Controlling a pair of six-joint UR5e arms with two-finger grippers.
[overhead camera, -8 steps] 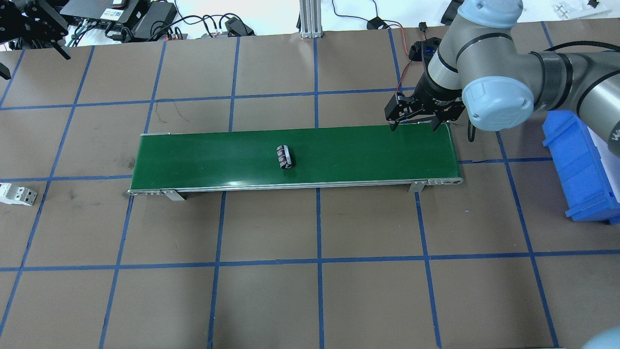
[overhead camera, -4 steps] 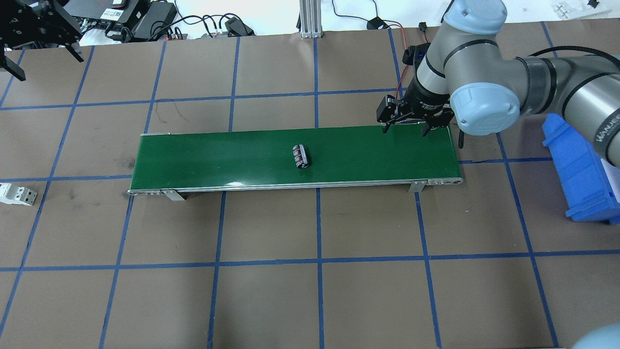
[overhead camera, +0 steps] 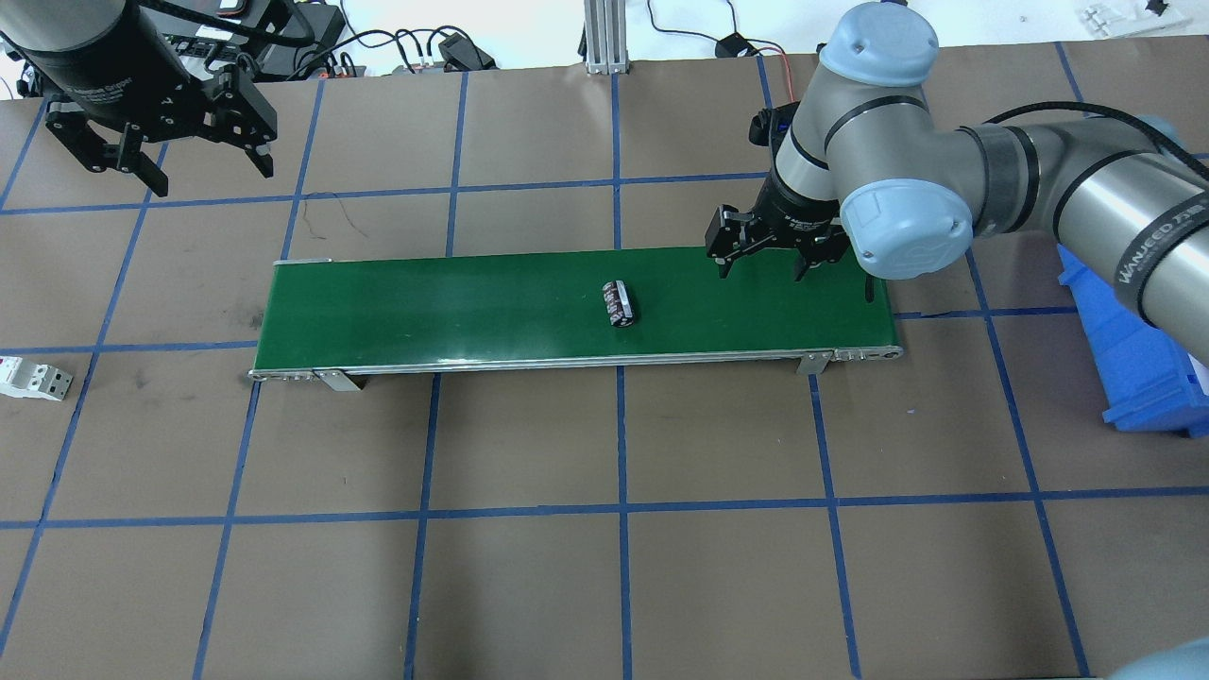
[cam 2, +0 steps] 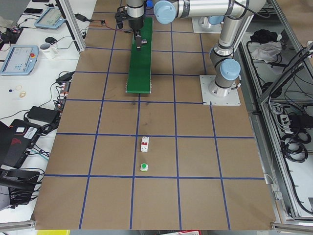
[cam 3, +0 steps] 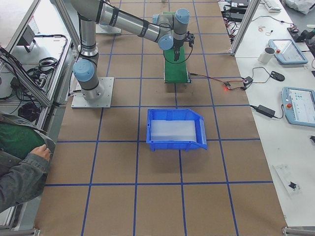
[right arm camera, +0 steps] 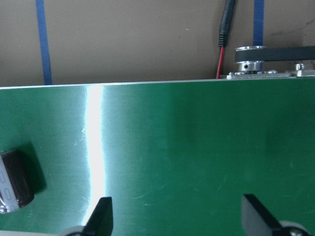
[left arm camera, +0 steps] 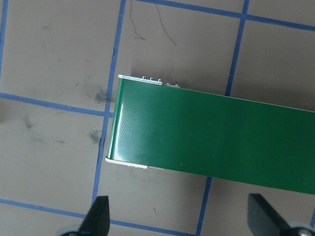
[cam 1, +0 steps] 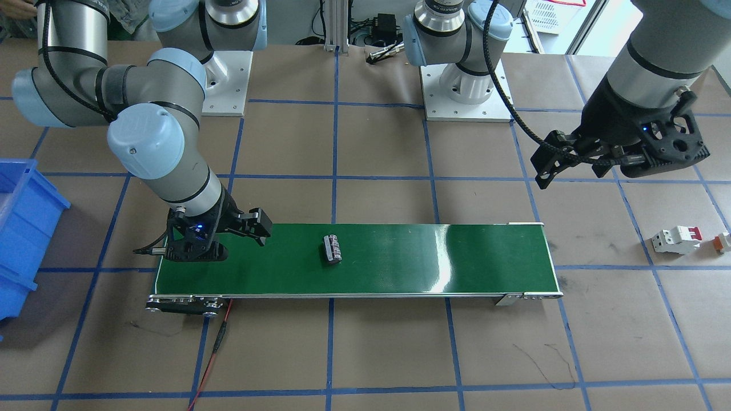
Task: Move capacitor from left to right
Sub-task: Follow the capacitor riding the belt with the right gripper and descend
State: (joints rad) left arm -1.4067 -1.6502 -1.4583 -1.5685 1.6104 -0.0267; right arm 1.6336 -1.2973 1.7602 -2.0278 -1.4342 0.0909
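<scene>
The capacitor (overhead camera: 620,303), a small dark cylinder with pale bands, lies on its side near the middle of the green conveyor belt (overhead camera: 425,302). It also shows in the front view (cam 1: 332,249) and at the left edge of the right wrist view (right arm camera: 12,179). My right gripper (overhead camera: 761,269) is open and empty, low over the belt's far edge, to the right of the capacitor and apart from it. My left gripper (overhead camera: 212,175) is open and empty, high over the table beyond the belt's left end; its wrist view shows that end of the belt (left arm camera: 221,132).
A white circuit breaker with red levers (overhead camera: 33,378) lies on the table left of the belt, with a tiny orange connector (cam 1: 723,242) beside it. A blue bin (overhead camera: 1133,331) stands at the right. A red cable (cam 1: 214,354) runs from the belt's right end.
The capacitor has travelled to the right along the belt. My right gripper has moved left along the belt's far edge toward it. My left gripper has come further into view at the top left.
</scene>
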